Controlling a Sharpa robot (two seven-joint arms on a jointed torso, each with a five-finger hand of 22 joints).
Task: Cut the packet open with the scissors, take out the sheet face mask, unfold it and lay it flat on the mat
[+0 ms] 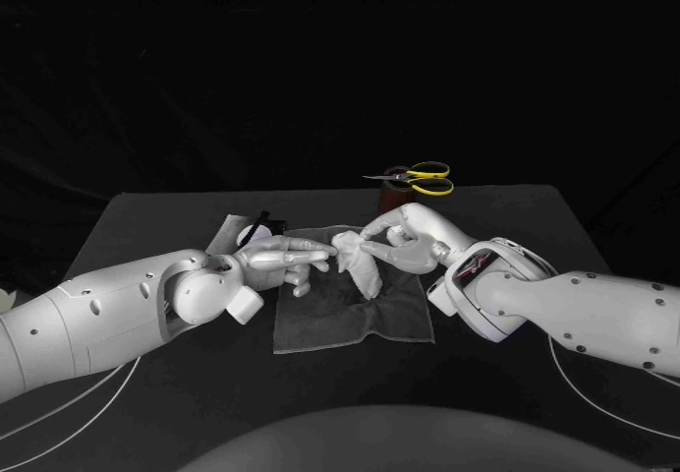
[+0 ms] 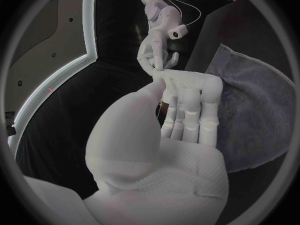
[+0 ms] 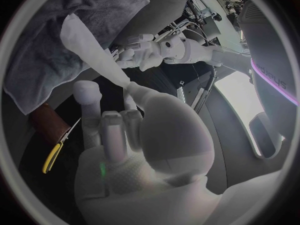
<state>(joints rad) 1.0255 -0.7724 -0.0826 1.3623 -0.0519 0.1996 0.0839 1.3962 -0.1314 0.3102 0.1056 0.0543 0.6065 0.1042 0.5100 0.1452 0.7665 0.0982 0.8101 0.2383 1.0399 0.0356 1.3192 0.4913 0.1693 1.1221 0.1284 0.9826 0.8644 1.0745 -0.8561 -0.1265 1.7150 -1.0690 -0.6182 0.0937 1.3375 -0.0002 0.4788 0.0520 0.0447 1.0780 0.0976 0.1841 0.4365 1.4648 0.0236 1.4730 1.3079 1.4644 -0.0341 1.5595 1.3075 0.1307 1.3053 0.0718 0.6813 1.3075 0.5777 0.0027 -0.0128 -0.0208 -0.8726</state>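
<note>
Sheet mask (image 1: pixel 366 267) is out of its packet and off the table: you have it in the air over the far half of the mat (image 1: pixel 340 329), strung between the two hands. It is not spread. It hangs as a bunched white strip, wider at its lower end, which droops toward the mat; you cannot tell whether that end touches the cloth.

Beyond the mat's far right corner stands a brown holder (image 1: pixel 393 199) with the scissors (image 1: pixel 421 178) in it, their yellow handles sticking out of the top and lying over to one side. Just off the mat's far left corner sits the silvery packet (image 1: pixel 227 234), partly hidden behind your left hand; what it still holds cannot be made out.

Your left hand (image 1: pixel 291 258) reaches in over the mat's left edge with the palm turned sideways. Two of its fingers lie straight and close together, with the upper part of the mask at their tips.

Your right hand (image 1: pixel 404 236) comes in over the mat's far right corner, wrist bent down and toward the left hand. Its thumb and a finger pinch the narrow top end of the mask, the other fingers curled in toward the palm. The two hands are close together, fingertips almost meeting above the mat.
</note>
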